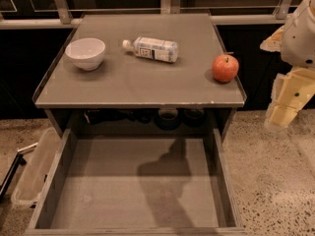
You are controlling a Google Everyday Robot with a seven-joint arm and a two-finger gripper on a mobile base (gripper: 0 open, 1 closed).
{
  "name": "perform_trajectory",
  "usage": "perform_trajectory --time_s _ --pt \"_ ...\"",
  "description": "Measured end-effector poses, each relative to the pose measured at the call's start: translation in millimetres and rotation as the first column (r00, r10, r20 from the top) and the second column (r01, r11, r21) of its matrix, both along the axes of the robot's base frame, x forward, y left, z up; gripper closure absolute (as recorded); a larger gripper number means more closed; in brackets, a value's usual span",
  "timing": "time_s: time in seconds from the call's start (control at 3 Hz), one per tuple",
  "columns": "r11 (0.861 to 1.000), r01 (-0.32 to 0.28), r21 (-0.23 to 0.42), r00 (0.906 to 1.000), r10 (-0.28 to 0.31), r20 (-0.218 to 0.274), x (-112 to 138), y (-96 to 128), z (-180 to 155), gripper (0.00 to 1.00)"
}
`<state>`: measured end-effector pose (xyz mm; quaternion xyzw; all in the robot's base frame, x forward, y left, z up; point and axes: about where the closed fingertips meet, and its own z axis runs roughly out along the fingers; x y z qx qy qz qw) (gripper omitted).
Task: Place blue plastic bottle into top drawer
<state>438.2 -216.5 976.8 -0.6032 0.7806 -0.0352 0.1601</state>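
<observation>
The blue plastic bottle (151,48) lies on its side near the back middle of the grey tabletop (142,85), its white cap pointing left. The top drawer (98,191) is pulled out wide below the tabletop, towards the front. Its flat grey bottom holds nothing but a shadow. My gripper (284,111) hangs at the right edge of the view, beside and to the right of the table, well above tabletop height. It is well apart from the bottle and holds nothing that I can see.
A white bowl (85,52) stands at the tabletop's back left. A red apple (225,68) sits near its right edge. A clear plastic tub (33,167) lies on the speckled floor left of the drawer. A railing runs behind the table.
</observation>
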Motion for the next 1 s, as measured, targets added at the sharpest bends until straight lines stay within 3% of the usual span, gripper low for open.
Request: perform_trajectory --time_s 0.67,1.0 --pt "1.0 -0.016 0.004 0.9995 0.016 0.028 9.8 11.7 2.2 0.0" --pt "0.996 -0.065 0.058 0.9951 0.061 0.078 45.6 34.5 2.1 0.0"
